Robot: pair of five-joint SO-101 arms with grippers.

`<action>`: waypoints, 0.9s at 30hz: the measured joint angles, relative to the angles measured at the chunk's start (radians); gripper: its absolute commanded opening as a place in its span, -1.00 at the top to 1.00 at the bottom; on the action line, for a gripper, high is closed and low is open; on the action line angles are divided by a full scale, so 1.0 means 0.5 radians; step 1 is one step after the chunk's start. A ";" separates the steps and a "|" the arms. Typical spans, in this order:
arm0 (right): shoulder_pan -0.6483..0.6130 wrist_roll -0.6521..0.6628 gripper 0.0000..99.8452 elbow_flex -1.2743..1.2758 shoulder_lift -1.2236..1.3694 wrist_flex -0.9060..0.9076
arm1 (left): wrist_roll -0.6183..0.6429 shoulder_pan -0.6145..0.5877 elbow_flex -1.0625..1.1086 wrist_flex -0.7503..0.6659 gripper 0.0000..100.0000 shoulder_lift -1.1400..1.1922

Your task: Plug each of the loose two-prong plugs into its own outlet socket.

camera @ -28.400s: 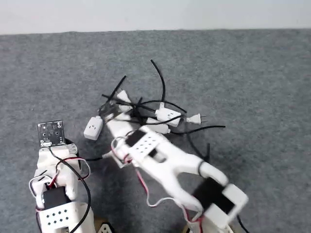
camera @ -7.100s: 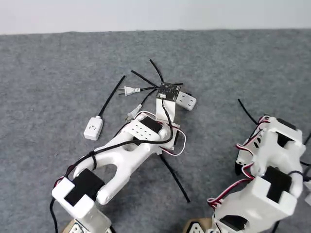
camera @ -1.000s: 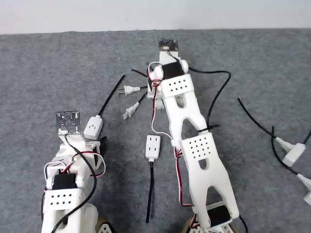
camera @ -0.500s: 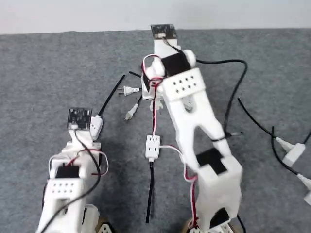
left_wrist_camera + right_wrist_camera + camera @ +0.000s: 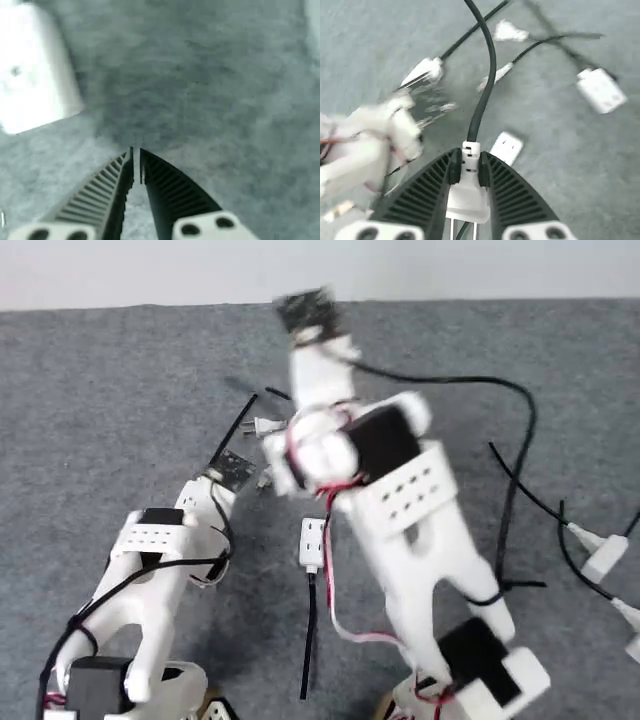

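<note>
Left gripper (image 5: 136, 150): clenched, empty, left of centre socket (image 5: 313, 543). Right gripper (image 5: 468, 155): clamped on a plug (image 5: 467, 194), held above the carpet near that socket. Step judged: carrying the plug. Next: line prongs up with slots, press in.

A grey, felt-like covering (image 5: 90, 380) spreads across the bench (image 5: 580, 360), its short nap mottled in lighter and darker patches under soft, even light. At the far edge a plain pale wall (image 5: 480, 270) rises behind the bench, meeting it in one straight line.
</note>
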 measured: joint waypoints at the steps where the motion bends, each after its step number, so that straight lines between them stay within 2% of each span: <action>1: -0.058 0.000 0.99 0.089 -0.028 -0.046 | -0.015 0.003 0.000 0.006 0.97 0.000; 6: -0.212 0.000 0.99 0.657 -0.132 -0.374 | -0.028 0.012 0.000 0.012 0.97 0.000; 13: -0.203 0.037 0.99 1.212 -0.353 -0.721 | -0.080 0.009 0.000 0.025 0.97 0.000; 18: -0.206 0.101 0.98 1.390 -0.387 -0.862 | -0.206 0.009 0.071 0.058 0.97 -0.098; 27: -0.218 0.166 0.98 1.405 -0.414 -0.881 | -0.295 0.074 0.534 0.043 0.97 -0.829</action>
